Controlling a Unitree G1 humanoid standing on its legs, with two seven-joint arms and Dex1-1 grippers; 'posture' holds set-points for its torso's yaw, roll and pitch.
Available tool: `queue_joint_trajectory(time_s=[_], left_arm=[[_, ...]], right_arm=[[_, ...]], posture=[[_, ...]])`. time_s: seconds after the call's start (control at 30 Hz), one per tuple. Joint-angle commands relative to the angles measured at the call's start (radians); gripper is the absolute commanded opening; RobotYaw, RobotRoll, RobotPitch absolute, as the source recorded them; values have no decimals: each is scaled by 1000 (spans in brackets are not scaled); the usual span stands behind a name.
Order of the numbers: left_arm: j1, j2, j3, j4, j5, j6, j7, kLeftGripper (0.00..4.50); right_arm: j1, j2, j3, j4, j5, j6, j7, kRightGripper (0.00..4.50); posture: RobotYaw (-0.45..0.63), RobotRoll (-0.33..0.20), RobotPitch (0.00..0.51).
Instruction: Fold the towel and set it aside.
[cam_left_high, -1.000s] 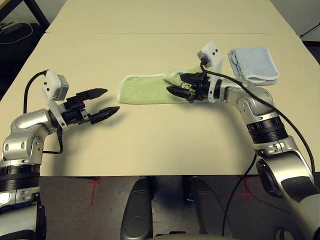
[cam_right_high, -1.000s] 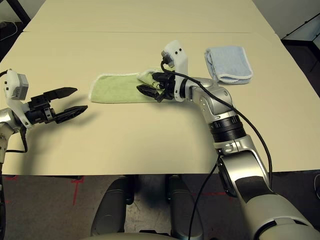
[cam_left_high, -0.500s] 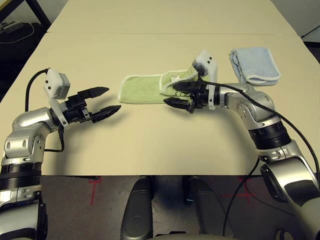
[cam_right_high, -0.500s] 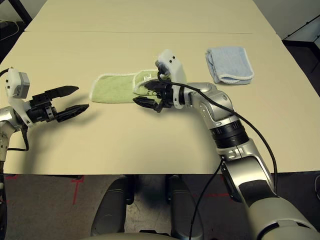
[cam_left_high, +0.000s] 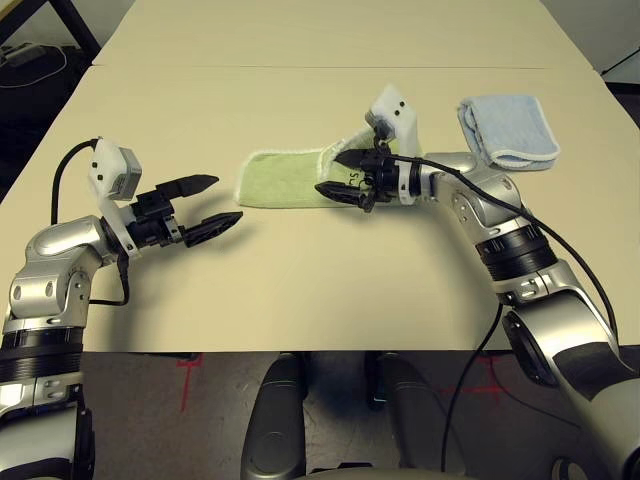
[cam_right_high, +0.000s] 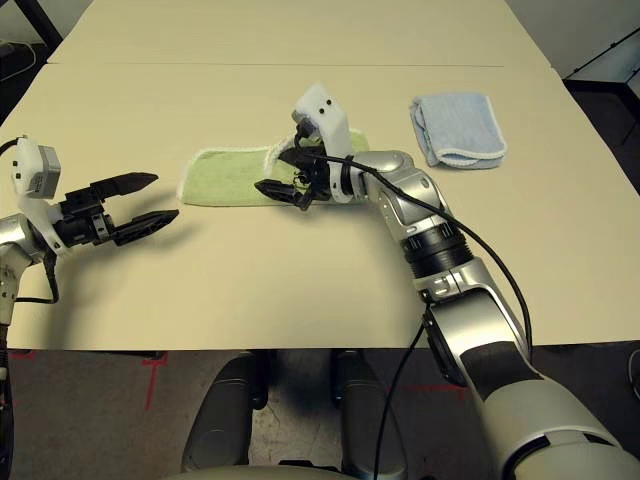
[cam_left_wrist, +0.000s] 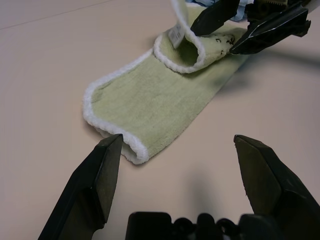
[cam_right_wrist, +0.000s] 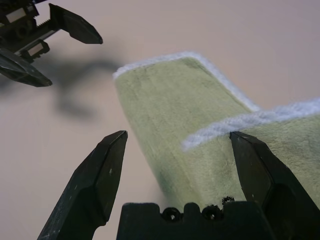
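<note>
1. Lying on the tan table, the light green towel stretches as a long strip, its white-stitched edging running round the end nearer the robot's left side.
2. At its other end the towel is doubled back on itself, so an upper flap with a white edge sits over the lower layer; the left wrist view shows that flap curling up in a loop, with small dark scribble marks on it.
3. The right gripper hangs over that folded end, its two black fingers spread wide, one above the flap and one toward the near edge of the strip.
4. Nothing is pinched between them; whether the lower finger brushes the cloth is hard to tell from these angles.
5. The left gripper is held above bare table, near the towel's free end but apart from it, jaws likewise wide and empty.
6. A pale blue folded towel rests on the table beyond the right forearm, well apart from the green one.
</note>
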Motion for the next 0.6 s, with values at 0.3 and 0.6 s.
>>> queue_joint_trajectory(time_s=[0.3,0.6], left_arm=[[7,0,-4,-12,1,6,1,4500],[6,1,-4,-4,4,2,-2,4500]], right_arm=[[5,38,41,59,-26,-9,60,4470],[57,14,60,10,-29,46,96,4470]], posture=[[105,0,208],[105,0,208]])
